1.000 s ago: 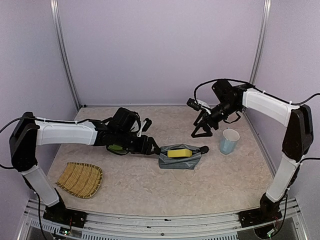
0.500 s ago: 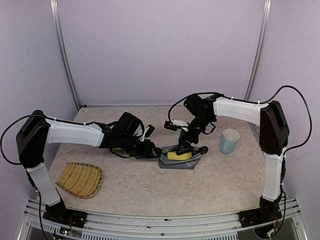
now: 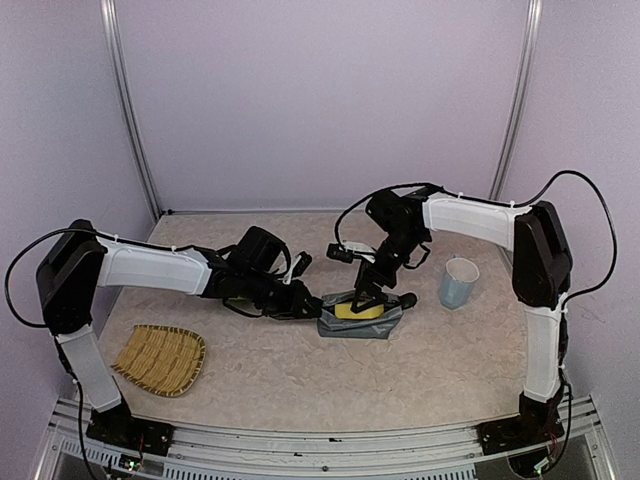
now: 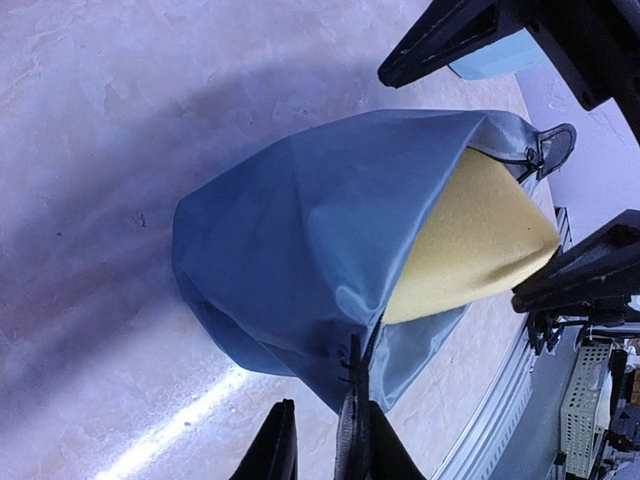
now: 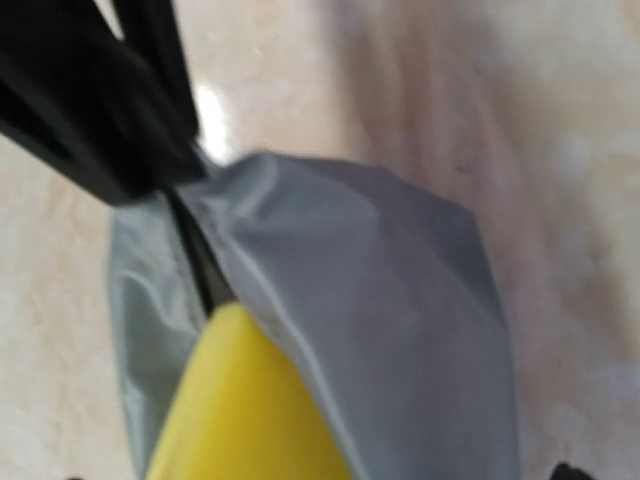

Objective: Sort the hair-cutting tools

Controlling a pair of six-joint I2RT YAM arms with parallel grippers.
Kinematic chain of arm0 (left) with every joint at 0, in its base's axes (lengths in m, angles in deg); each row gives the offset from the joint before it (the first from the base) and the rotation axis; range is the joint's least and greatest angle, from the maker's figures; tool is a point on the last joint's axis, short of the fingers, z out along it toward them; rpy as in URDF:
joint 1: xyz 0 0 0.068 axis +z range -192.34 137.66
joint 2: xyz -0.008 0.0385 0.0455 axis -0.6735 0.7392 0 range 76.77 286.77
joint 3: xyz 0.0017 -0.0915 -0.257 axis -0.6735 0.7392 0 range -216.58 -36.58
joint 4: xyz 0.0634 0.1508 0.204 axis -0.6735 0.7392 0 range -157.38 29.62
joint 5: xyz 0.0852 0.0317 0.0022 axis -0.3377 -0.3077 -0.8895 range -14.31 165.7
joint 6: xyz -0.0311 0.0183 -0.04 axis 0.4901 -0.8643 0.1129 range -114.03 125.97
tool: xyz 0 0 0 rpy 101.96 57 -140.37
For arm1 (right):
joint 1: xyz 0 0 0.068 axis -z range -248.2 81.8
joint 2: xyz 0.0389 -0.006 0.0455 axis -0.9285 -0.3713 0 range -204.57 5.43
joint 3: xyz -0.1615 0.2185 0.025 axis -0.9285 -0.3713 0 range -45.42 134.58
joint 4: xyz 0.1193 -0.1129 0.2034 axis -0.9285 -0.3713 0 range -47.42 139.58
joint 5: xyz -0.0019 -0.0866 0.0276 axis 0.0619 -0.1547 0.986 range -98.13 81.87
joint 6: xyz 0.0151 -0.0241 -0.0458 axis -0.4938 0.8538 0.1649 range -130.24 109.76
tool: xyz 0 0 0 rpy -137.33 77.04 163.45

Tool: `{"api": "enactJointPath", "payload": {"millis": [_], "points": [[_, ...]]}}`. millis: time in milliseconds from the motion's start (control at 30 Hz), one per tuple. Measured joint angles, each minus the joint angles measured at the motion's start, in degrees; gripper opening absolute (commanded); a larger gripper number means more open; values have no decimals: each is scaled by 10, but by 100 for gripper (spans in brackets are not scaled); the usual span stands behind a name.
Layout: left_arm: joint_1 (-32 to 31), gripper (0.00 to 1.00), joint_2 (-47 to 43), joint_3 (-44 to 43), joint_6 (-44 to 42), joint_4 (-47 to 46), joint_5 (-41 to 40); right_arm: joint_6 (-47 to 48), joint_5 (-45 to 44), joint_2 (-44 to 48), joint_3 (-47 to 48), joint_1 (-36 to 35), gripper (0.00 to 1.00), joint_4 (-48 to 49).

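No hair-cutting tools show in any view. The grey fabric pouch (image 3: pixel 362 322) lies mid-table with the yellow sponge (image 3: pixel 357 309) sticking out of its open mouth. My left gripper (image 3: pixel 317 301) is at the pouch's left end. In the left wrist view my left gripper (image 4: pixel 315 415) has its jaws narrow with a slit of table between them, and the pouch's zip end (image 4: pixel 352 365) lies against the right finger. My right gripper (image 3: pixel 366 296) hangs open over the sponge (image 4: pixel 470 250), its fingers (image 4: pixel 450 40) straddling the pouch (image 4: pixel 300 250) mouth. The right wrist view shows pouch (image 5: pixel 380 300) and sponge (image 5: pixel 240 410) close up.
A light blue cup (image 3: pixel 458 283) stands right of the pouch. A woven straw tray (image 3: pixel 158 358) lies at the front left. Walls and metal posts close in the table at the back and sides.
The right arm swung left from beside the cup and came down over the pouch. The left gripper stayed at the pouch's end, and its jaws narrowed.
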Motion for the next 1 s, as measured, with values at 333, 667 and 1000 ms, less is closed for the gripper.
{"api": "enactJointPath", "payload": {"millis": [333,667,1000], "points": [[0,7,2,0,0,0,2,3,-8,-4,-6,0,90,-6],[0,0,1,0,-3,1,12,-18,-23,-22,-9,0,32,-5],[2,0,-25,17,-5,-19,30,-69,-69,-43,0,-2,44,14]]}}
